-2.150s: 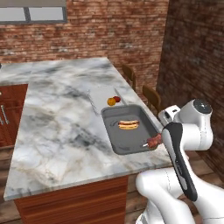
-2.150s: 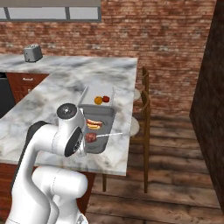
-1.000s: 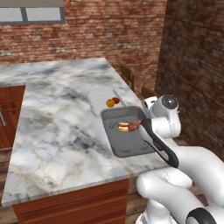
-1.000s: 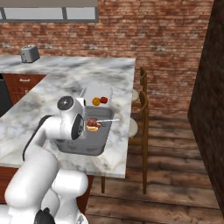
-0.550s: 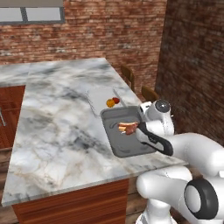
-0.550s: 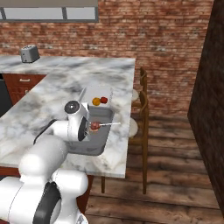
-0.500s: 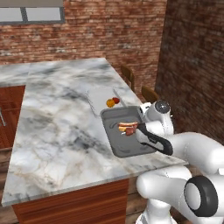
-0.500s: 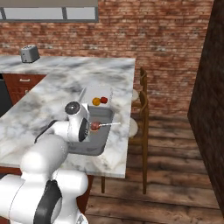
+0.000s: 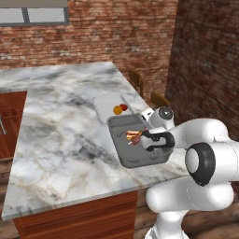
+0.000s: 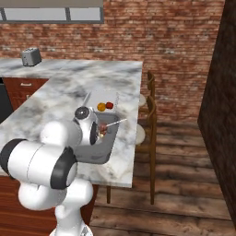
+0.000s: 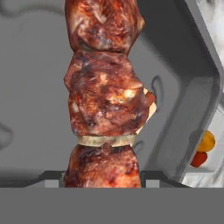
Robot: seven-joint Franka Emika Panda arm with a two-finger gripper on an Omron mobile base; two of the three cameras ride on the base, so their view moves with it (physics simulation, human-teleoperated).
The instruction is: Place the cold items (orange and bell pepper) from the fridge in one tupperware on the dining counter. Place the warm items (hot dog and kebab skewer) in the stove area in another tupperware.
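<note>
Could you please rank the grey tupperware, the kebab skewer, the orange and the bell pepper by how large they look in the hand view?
1. grey tupperware, spanning the background.
2. kebab skewer, enlarged by nearness to the camera.
3. orange and bell pepper: both small and partly hidden, too alike to rank.

We see the kebab skewer [image 11: 104, 94], browned meat chunks, over the grey tupperware [image 9: 126, 158]; orange [image 9: 117, 109] and bell pepper [image 9: 124, 107] lie beyond.

I am counting two tupperwares, grey [image 9: 122, 158] and clear [image 9: 103, 103], one kebab skewer [image 11: 104, 94], one hot dog [image 9: 134, 135], one orange [image 9: 117, 109], one bell pepper [image 9: 123, 107], one toaster [image 10: 30, 56], two chairs [image 10: 148, 120].
</note>
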